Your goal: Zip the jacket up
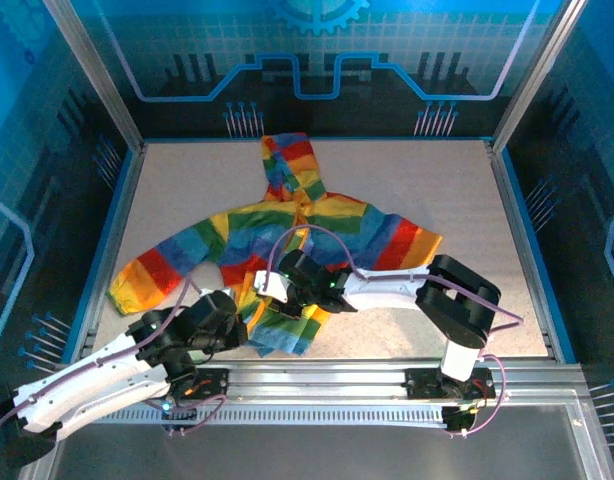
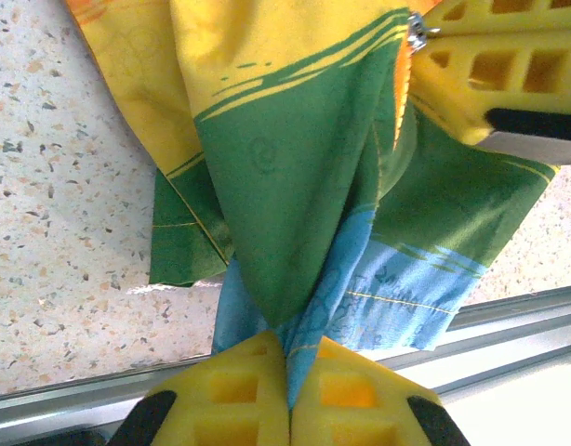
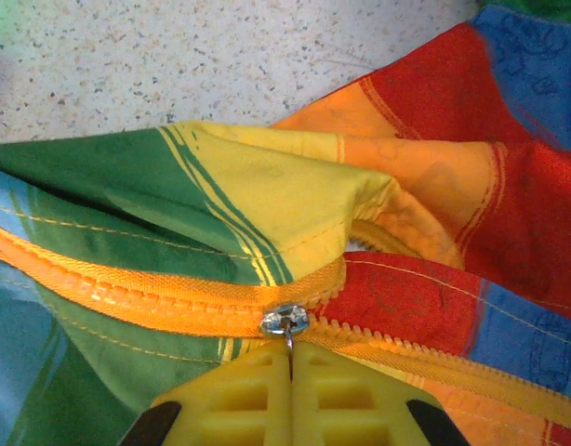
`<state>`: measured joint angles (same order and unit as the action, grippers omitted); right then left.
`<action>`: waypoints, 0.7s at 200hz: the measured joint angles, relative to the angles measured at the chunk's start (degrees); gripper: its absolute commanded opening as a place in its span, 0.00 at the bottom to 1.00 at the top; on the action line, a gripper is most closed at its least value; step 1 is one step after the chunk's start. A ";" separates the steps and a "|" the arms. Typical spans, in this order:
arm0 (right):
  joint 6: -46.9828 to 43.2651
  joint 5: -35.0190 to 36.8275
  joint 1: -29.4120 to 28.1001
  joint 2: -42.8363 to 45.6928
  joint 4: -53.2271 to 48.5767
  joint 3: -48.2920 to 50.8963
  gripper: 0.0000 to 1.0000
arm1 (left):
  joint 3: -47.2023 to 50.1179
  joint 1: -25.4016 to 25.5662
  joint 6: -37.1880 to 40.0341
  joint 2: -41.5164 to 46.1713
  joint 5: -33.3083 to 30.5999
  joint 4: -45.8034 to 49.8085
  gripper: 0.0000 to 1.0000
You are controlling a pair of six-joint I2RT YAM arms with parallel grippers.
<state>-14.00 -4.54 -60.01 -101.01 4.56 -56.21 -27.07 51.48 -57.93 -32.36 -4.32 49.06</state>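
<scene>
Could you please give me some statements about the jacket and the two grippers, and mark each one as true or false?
1. The left gripper is shut on the blue bottom edge of the jacket. True.
2. The right gripper stands open above the hood. False: it is shut on the zipper pull, at the lower front of the jacket.
3. The jacket lies on the table with its hood pointing away from the arm bases. True.
4. The zipper is black. False: it is orange.
</scene>
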 measured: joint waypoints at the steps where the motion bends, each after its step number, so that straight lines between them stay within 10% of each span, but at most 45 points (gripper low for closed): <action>1: -0.02 0.00 0.00 0.02 -0.04 0.00 0.00 | -0.02 0.00 0.00 0.00 0.00 0.00 0.00; 140: 3.48 0.98 7.85 -2.12 -17.64 -14.45 0.00 | -6.16 -0.33 2.64 -2.84 -1.51 0.83 0.00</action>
<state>-10.52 -3.55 -52.16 -103.13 -13.08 -70.65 -33.23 51.16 -55.29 -35.20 -5.82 49.89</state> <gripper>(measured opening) 0.056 0.053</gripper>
